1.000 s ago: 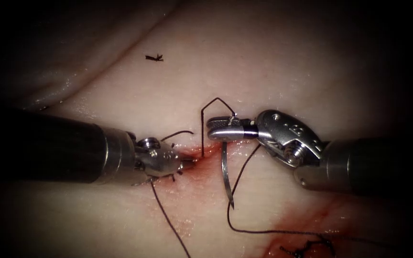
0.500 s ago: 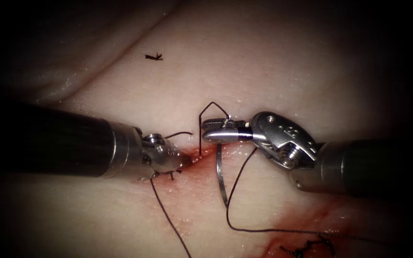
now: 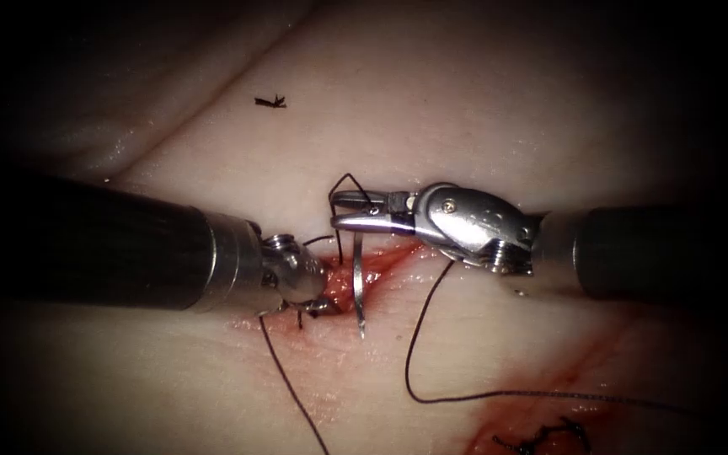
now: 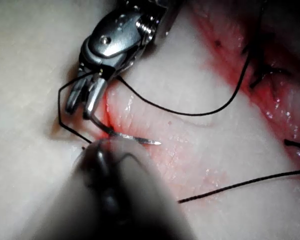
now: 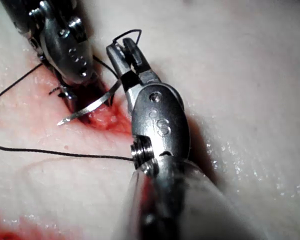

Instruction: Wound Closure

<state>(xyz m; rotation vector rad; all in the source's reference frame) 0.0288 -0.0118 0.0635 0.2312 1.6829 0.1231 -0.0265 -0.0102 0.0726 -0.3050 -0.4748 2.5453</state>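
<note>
Endoscope view: pale wet tissue w/ the cut at centre, red fluid along it and again well below-right of it; surroundings dark. Right tool sits just above the cut, jaws clamped on the needle near its thread end; needle hangs across the cut, tip free, not in tissue. Left tool is at the cut's left edge, tip down on the tissue; can't tell if jaws are open or closed. Thread loops right of the cut. Cut thread end lies well above the cut.

Left wrist view: right tool grips needle by the cut, tip bare over tissue.

Right wrist view: needle crosses the cut, left tool just beside.
</note>
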